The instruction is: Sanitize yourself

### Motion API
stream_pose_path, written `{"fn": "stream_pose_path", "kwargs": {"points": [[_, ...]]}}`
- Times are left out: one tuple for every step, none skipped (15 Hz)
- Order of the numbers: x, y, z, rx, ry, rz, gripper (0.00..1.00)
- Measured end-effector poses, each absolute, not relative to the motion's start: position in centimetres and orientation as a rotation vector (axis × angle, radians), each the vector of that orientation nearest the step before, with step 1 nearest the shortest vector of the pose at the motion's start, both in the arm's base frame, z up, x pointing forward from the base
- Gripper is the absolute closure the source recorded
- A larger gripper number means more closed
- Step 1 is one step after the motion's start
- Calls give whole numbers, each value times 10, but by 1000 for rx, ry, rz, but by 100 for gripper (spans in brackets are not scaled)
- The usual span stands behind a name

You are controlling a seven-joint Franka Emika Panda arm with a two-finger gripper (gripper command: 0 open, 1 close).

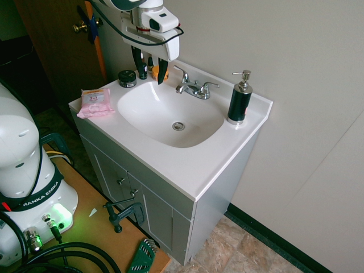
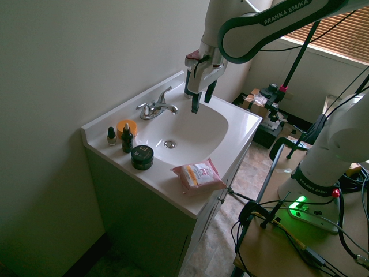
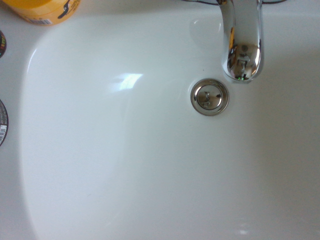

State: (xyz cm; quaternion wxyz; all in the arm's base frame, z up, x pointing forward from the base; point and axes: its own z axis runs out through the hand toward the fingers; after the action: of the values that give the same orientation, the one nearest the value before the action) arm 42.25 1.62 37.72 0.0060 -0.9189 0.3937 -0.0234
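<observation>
The white robot arm (image 2: 274, 26) reaches over the sink, its hand (image 2: 203, 101) open and pointing down.

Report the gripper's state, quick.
Gripper: open, holding nothing, fingers apart over the sink basin.

White Franka arm (image 2: 245, 29) comes in from the right, gripper (image 2: 203, 95) above sink basin (image 2: 193, 131), fingers apart, pointing down. Chrome faucet (image 2: 155, 108) at the basin's wall side, round drain (image 2: 169, 144) in the basin. Beside the basin on the white countertop (image 2: 164, 180): orange round container (image 2: 126, 127), dark dropper bottle (image 2: 127, 139) just beside it, small dark-capped bottle (image 2: 112, 137) near the wall, black round jar (image 2: 142, 157), pink wipes packet (image 2: 198, 176) near the front edge. Window blinds (image 2: 331, 37) behind, upper right; wooden table (image 2: 277, 248) at lower right under the arm's base.
</observation>
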Motion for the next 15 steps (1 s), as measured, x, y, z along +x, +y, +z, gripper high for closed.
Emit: {"fn": "stream_pose_path", "kwargs": {"points": [[422, 16, 377, -2871, 1236, -68, 0], [422, 17, 376, -2861, 1243, -60, 0], [423, 17, 376, -2858, 1245, -58, 0], [426, 16, 378, -2851, 1250, -63, 0], [433, 13, 386, -2831, 1265, -82, 0], [445, 7, 399, -2798, 1293, -110, 0], [462, -5, 417, -2758, 1331, -130, 0], [479, -21, 433, -2717, 1373, -144, 100], [497, -38, 446, -2675, 1417, -156, 100], [515, -56, 455, -2639, 1457, -169, 100], [530, -72, 459, -2612, 1493, -170, 100], [543, -87, 461, -2589, 1526, -161, 100], [554, -102, 462, -2564, 1560, -157, 100], [562, -116, 463, -2540, 1591, -152, 100], [568, -129, 463, -2517, 1619, -152, 100]]}}
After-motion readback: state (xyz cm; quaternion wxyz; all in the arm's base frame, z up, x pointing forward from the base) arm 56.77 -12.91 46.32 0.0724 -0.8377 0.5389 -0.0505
